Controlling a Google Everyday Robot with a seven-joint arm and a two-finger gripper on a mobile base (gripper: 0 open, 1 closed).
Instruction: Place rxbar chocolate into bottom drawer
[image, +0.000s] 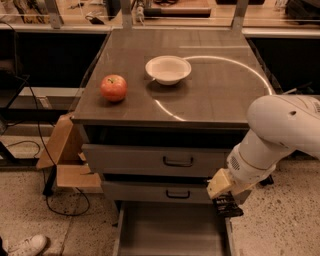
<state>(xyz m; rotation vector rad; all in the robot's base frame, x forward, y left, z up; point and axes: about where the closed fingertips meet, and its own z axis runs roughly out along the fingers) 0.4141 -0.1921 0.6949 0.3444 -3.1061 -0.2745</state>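
No wrapper lettering was legible. At five o'clock the gripper (226, 202) sat clamped on the rxbar chocolate (230, 210), over the open bottom drawer's (170, 235) right rim, beside speckled floor (285, 225)

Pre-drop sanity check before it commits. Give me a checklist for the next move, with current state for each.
1. Bottom drawer pulled out: ok, its floor is visible.
2. Visible drawer floor bare: ok; the front part is out of frame.
3. Gripper over the drawer floor: not ok. It sits by the drawer's right rim, below the middle drawer's right end.
4. Rxbar chocolate held: ok. It is the dark shape in the gripper.
5. Top drawer and middle drawer closed, not overhanging: ok.
6. Apple and white bowl away from the arm: ok, both are on the cabinet top.
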